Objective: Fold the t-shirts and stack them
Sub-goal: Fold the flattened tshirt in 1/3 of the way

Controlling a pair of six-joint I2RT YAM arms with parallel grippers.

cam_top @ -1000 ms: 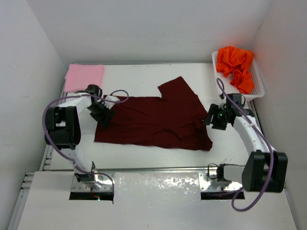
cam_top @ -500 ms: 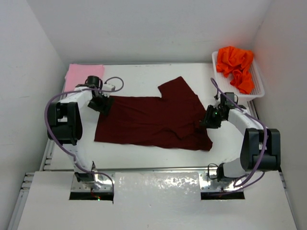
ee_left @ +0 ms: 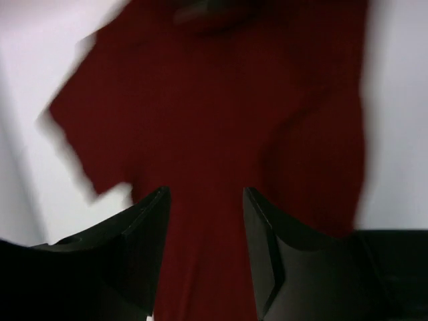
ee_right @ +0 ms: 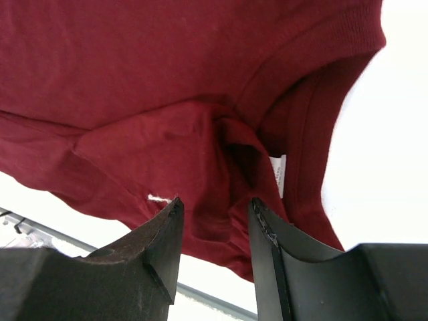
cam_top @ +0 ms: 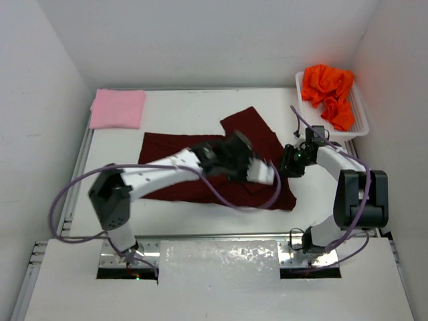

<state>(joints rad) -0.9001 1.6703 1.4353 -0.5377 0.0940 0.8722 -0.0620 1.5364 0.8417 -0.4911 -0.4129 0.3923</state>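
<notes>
The maroon t-shirt (cam_top: pixel 257 134) lay spread on the table (cam_top: pixel 200 103) under both claws. The right claw (ee_right: pixel 215 200), fingers apart, straddled a bunched fold beside the collar. The left claw (ee_left: pixel 206 190), blurred, hung above the shirt's middle, fingers apart around nothing. Well off to its left lay the folded pink t-shirt (cam_top: pixel 118 108). Beyond the right claw, the orange t-shirt (cam_top: pixel 328 90) sat in a white basket (cam_top: pixel 358 124).
</notes>
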